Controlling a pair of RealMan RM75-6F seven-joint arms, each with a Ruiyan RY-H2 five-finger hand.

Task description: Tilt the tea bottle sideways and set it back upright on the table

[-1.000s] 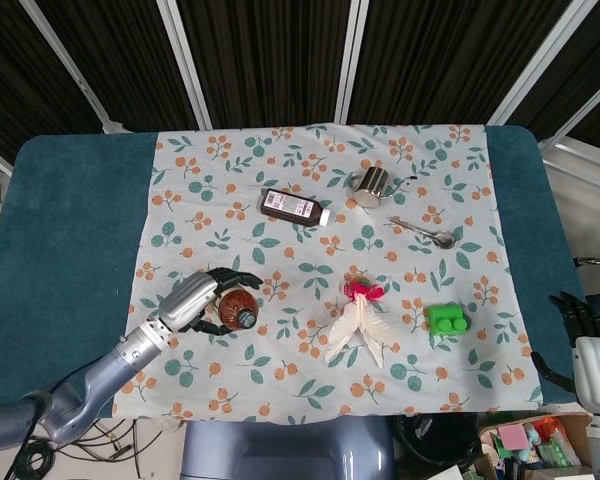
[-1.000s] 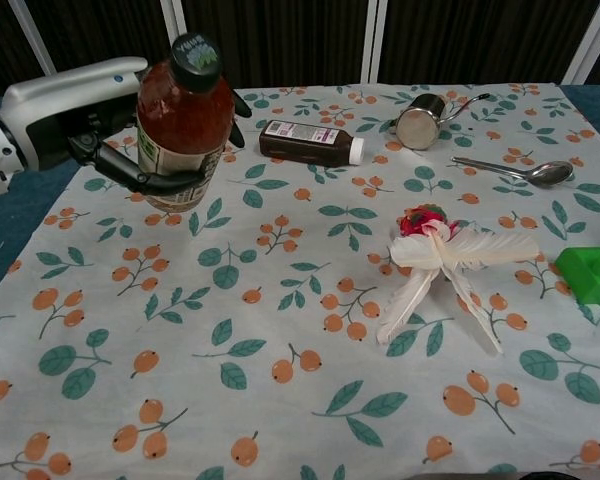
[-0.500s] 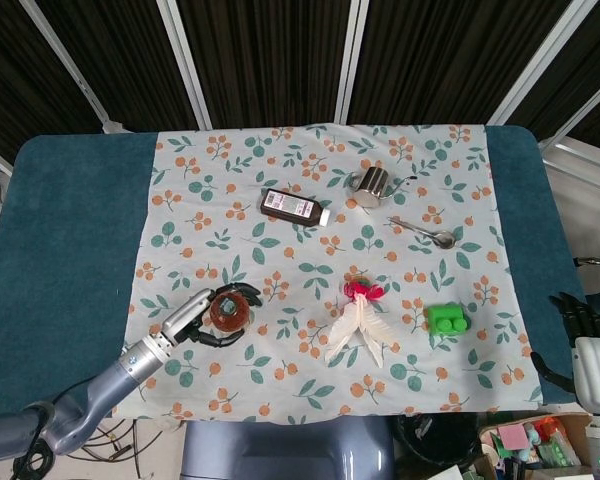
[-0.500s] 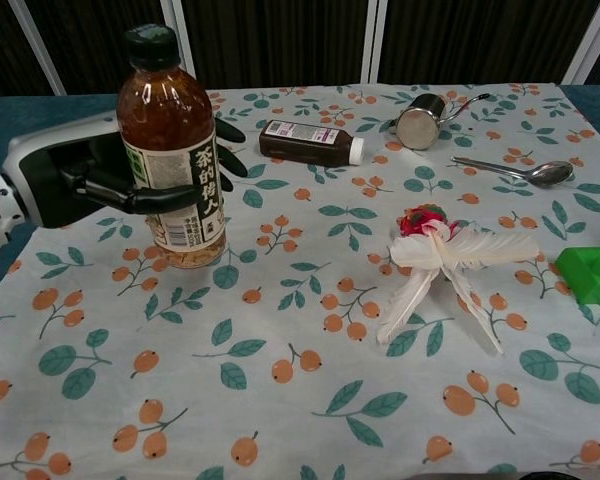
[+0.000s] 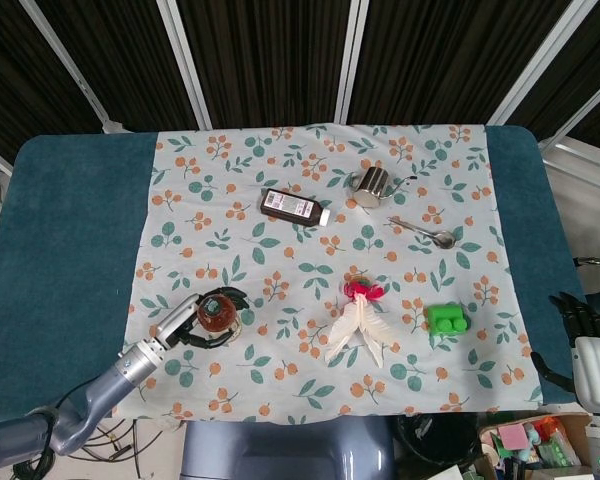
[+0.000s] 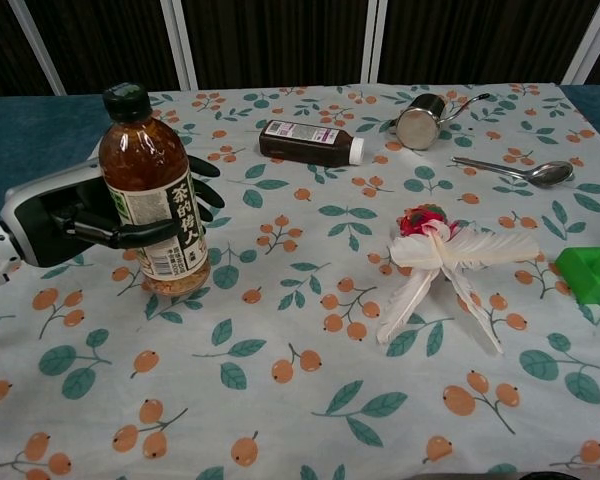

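Observation:
The tea bottle (image 6: pixel 152 195) is amber with a dark cap and a white-and-green label. It stands close to upright at the near left of the floral cloth, its base at or just above the cloth. From above it shows as a round cap and shoulder (image 5: pixel 218 310). My left hand (image 6: pixel 85 210) wraps its dark fingers around the bottle's middle from the left; the head view shows the same left hand (image 5: pixel 185 320). My right hand (image 5: pixel 585 345) hangs beyond the table's right edge, away from everything, its fingers too small to read.
A dark medicine bottle (image 6: pixel 310 141) lies on its side at the back. A steel cup (image 6: pixel 421 121) and a spoon (image 6: pixel 520 170) lie at the back right. A white feather toy with a pink knot (image 6: pixel 440 255) sits in the middle, a green brick (image 6: pixel 592 273) at the right.
The bottle went from tilted towards the camera to nearly upright, and my left hand carried it down and towards the near left of the cloth.

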